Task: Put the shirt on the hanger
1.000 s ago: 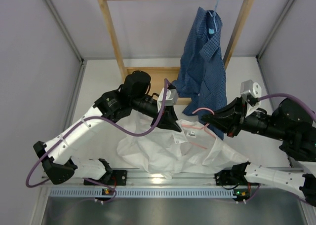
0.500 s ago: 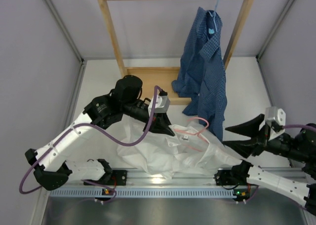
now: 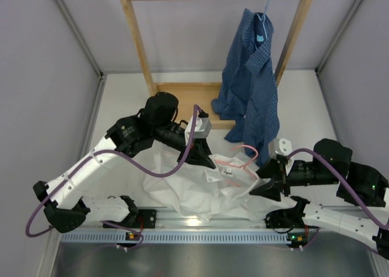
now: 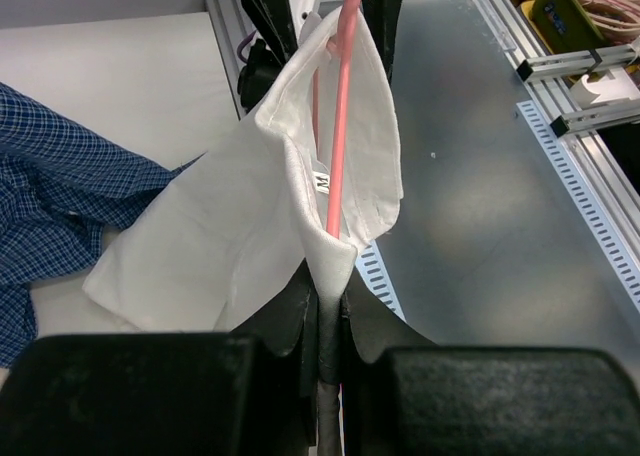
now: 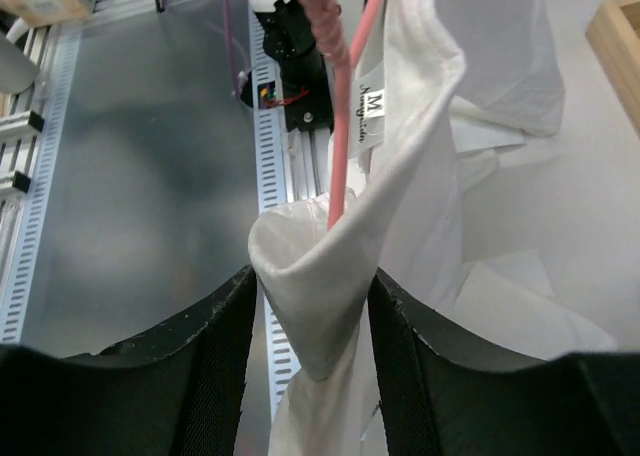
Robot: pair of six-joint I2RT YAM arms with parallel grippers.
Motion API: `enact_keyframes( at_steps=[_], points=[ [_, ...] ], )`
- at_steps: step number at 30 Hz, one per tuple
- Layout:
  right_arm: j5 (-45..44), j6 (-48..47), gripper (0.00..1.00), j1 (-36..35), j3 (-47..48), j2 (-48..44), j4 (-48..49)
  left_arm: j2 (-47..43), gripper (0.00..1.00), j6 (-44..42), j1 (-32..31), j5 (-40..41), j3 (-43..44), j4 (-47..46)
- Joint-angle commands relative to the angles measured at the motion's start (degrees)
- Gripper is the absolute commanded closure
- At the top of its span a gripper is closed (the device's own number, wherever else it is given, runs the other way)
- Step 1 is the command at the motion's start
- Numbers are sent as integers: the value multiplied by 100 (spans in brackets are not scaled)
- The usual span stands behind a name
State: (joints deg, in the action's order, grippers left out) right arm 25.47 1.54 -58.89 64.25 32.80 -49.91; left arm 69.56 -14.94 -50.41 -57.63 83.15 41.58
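Shirt (image 4: pixel 230 226) collar and pink hanger (image 4: pixel 340 126) wire pinched together in left end effector (image 4: pixel 322 286). Right end effector (image 5: pixel 308 306) spread around a shirt fold beside the wire. Blue checked shirt (image 3: pixel 252 76) hanging behind.

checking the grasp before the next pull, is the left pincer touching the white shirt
Touching. The left wrist view shows the left pincer closed on a fold of the white shirt, with the pink hanger running into it.
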Motion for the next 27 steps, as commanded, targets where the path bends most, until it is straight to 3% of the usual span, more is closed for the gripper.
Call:
enact_keyframes(
  at_steps=[1, 4, 5, 7, 12, 15, 17, 20, 21, 23, 24, 27],
  points=[
    [537, -293, 54, -61, -79, 25, 438, -21, 100, 35, -21, -65, 263, -168],
    [468, -286, 72, -61, -228, 104, 561, -39, 100, 53, -21, -117, 263, -168],
    [398, -286, 87, -52, -246, 122, 596, -39, 100, 53, -21, -109, 263, -168],
    [187, -225, 100, -61, -220, 113, 666, -56, 100, 87, -21, -13, 263, -168],
    [-1218, 371, 100, -61, 44, -19, 1026, -127, 98, 351, -21, 961, 377, -185],
    [-1878, 828, 100, -61, 210, -1, 1202, -302, 51, 815, -12, 2217, 447, -326],
    [-2274, 1118, 100, -61, 351, 103, 1203, -477, 4, 1044, -12, 3329, 587, -335],
    [-2529, 1296, 100, -61, 570, 419, 1142, -697, 2, 1458, -12, 4563, 781, -309],
    [-2539, 1366, 100, -61, 623, 499, 1141, -933, 2, 1842, -12, 5681, 860, -309],
    [-2924, 1410, 100, -61, 816, 744, 1150, -1215, 2, 2230, -12, 7013, 922, -239],
    [-3021, 1445, 100, -61, 904, 833, 1150, -1556, 2, 2632, -12, 8159, 922, -177],
    [-3338, 1411, 100, -61, 1405, 1184, 1299, -2085, 2, 3118, -12, 9335, 852, 217]
  ],
)
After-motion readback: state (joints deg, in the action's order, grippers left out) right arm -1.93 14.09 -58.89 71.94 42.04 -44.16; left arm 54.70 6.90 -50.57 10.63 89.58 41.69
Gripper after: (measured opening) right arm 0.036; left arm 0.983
